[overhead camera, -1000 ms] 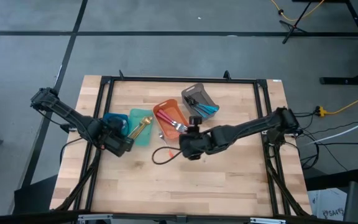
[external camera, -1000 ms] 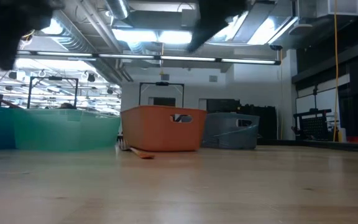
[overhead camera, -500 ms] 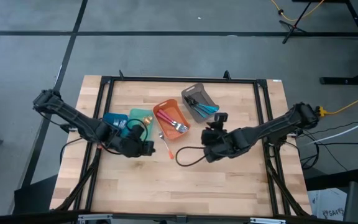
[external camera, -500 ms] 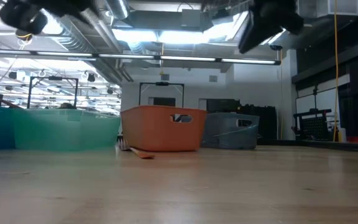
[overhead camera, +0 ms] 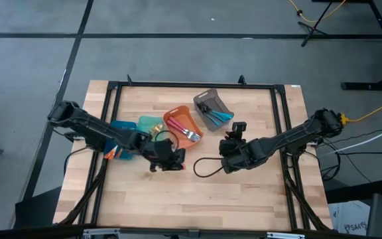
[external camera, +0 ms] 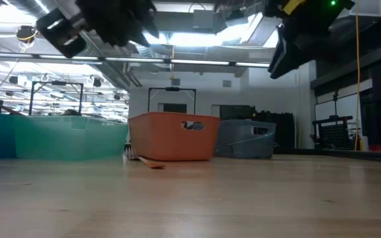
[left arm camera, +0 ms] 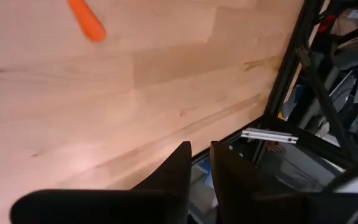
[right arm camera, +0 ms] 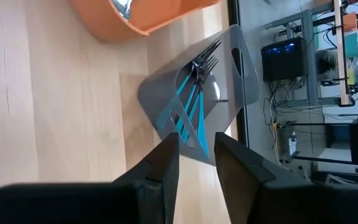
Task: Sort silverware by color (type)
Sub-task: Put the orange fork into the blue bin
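Beside the orange bin [overhead camera: 183, 126], on its near side, the left claw [overhead camera: 171, 160] hangs over the bare wooden surface [overhead camera: 244, 192], its fingers [left arm camera: 178, 171] drawn close with a thin gap and nothing between them. An orange-handled utensil [left arm camera: 86, 20] lies on the wood just ahead of it. The right claw [overhead camera: 231, 154] hovers to the right of the orange bin, fingers [right arm camera: 166, 163] likewise narrowly apart and empty. Red-handled forks [overhead camera: 186, 131] lie in the orange bin; blue-handled forks [right arm camera: 190, 99] lie in the grey bin [right arm camera: 232, 74] behind it. A teal bin [overhead camera: 148, 123] sits left of the orange bin.
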You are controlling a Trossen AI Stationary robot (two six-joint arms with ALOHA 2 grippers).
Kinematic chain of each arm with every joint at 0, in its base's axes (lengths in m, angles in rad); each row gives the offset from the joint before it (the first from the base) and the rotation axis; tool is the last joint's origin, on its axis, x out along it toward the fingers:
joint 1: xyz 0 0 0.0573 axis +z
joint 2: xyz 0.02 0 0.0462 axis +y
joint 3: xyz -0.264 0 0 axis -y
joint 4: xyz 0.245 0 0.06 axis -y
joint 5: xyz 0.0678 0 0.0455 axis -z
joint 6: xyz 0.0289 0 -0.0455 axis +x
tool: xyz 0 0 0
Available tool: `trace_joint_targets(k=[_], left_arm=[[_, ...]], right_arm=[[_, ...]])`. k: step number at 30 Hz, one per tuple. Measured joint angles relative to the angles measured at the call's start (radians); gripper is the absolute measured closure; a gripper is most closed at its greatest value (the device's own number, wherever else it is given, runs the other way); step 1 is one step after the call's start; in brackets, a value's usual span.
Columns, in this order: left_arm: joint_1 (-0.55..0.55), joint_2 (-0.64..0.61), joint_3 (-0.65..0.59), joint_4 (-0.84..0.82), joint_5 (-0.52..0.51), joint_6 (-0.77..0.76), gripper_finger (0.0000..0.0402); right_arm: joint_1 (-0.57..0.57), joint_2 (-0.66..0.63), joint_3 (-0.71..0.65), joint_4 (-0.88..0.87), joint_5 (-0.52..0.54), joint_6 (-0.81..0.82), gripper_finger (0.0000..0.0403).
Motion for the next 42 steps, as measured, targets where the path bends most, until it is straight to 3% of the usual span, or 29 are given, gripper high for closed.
trace_joint_targets(k=[9,17,23,33,42], left_arm=[[0.116,0.129,0.16,-0.047,0.1,0.052,0.0367],[0.177,0.179,0.268,-0.324,0.15,0.167,0.0385],[0.164,0.179,0.268,-0.47,0.044,0.212,0.0395],[0.099,0.179,0.268,-0.475,-0.262,0.216,0.0396],[0.089,0.179,0.268,-0.472,-0.271,0.234,0.0396]], right_arm=[[0.0,0.0,-0.072,0.003,0.0,0.0,0.0299],[0.0,0.0,-0.129,0.02,-0.001,0.0,0.0299],[0.0,0.0,-0.132,0.037,-0.001,-0.001,0.0299],[0.0,0.0,-0.132,0.084,-0.002,-0.001,0.0299],[0.0,0.0,-0.132,0.103,-0.002,-0.001,0.0299]])
